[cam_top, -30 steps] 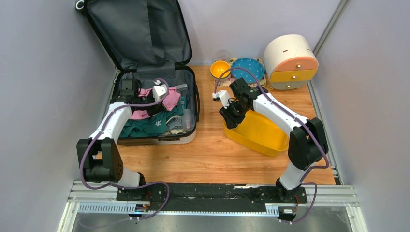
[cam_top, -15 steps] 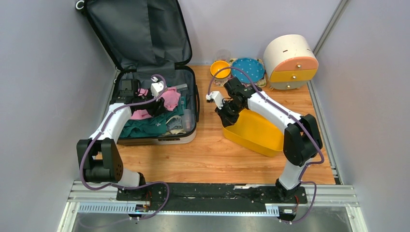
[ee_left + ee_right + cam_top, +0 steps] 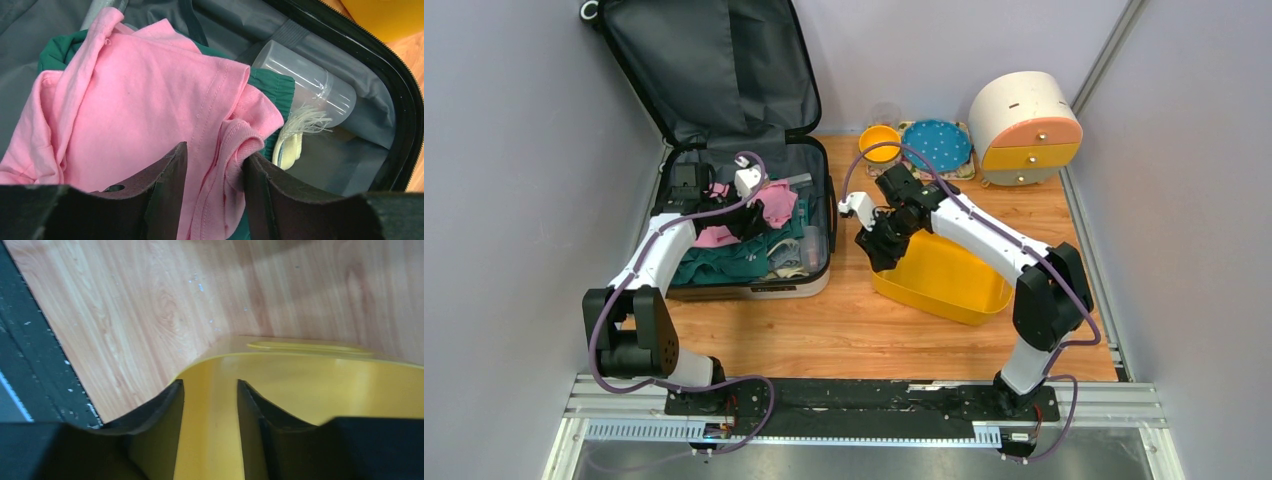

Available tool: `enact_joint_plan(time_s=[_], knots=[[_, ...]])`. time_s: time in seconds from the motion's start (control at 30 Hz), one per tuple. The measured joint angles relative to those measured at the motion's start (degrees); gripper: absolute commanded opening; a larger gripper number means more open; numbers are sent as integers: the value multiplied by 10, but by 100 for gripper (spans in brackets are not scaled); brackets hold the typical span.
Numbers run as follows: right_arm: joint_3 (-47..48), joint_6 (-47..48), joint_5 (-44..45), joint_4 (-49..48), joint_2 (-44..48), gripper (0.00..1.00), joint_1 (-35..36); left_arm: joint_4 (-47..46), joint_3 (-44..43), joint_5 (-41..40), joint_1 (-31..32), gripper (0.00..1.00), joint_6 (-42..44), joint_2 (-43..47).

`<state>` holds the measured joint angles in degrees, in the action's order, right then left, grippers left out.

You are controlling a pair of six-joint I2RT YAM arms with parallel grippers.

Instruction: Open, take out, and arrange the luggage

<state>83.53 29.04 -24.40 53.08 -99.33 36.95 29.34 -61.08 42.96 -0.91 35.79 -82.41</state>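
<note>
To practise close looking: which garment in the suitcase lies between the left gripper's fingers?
The pink garment, bunched atop the green garment, sits between the fingers of the left gripper.

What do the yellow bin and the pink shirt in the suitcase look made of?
Yellow bin: smooth, glossy plastic, judging by its moulded rim and sheen. Pink shirt: soft knit fabric, probably cotton, with stitched seams and loose folds.
</note>
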Motion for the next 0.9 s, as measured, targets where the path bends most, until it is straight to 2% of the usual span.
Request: enact_joint_plan(time_s=[0.03,0.13,0.37,0.57,0.7,0.77,0.8,0.9], knots=[[-1,-7,6,1,1,60,0,-1,0,0,0,53,-1,0],[3,-31,23,5,2,70,-9,-5,0,0,0,53,-3,0],[-9,-94,12,17,70,70,-54,-9,1,0,0,53,-6,0],[-67,-73,-3,48,133,69,-19,-9,2,0,0,53,-13,1],[-93,-55,16,49,110,63,1,-13,2,-1,0,54,-26,1],[-94,-49,29,47,88,56,5,-16,2,-2,0,55,-34,1],[-93,-45,34,45,78,52,6,-17,2,-2,0,55,-39,1],[-93,-27,49,37,54,27,12,-20,2,-5,0,55,-54,1]])
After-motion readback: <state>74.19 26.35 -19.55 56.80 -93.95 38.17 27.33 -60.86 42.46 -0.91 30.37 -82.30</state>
